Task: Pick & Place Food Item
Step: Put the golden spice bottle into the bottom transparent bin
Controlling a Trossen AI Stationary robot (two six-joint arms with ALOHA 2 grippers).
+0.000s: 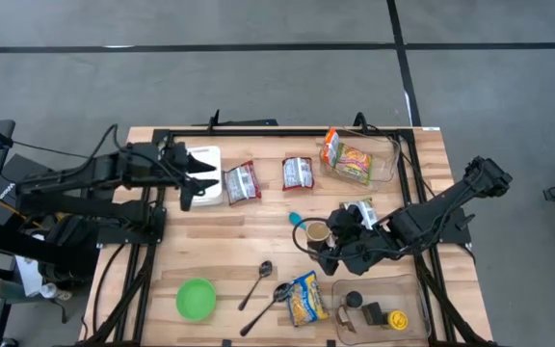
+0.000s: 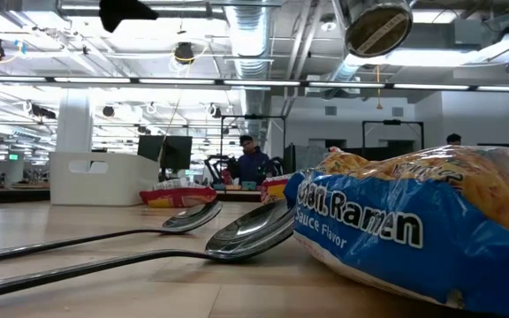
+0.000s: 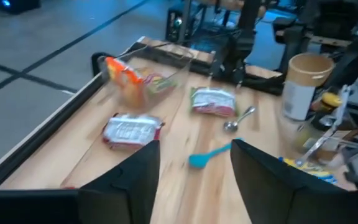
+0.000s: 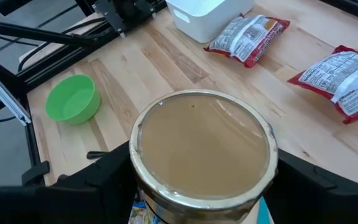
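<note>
Right pincer grips a round can by its sides, fingers pressed to either flank, and holds it off the table, mouth up; the low view shows the can hanging well above the boards. Held that way, it seems meant to travel to one of the containers without tipping. The left pincer hovers with its fingers apart over the white bin at the far left of the table, just beside a red snack packet, which lies flat within easy reach, probably its next pick.

A clear tub at the far right already holds an orange packet, propped against its wall. A second clear tub at the near right holds small bottles. Between them lie a second red packet, a blue ramen packet beside two spoons, a green bowl, and a small blue scoop just beside the can.
</note>
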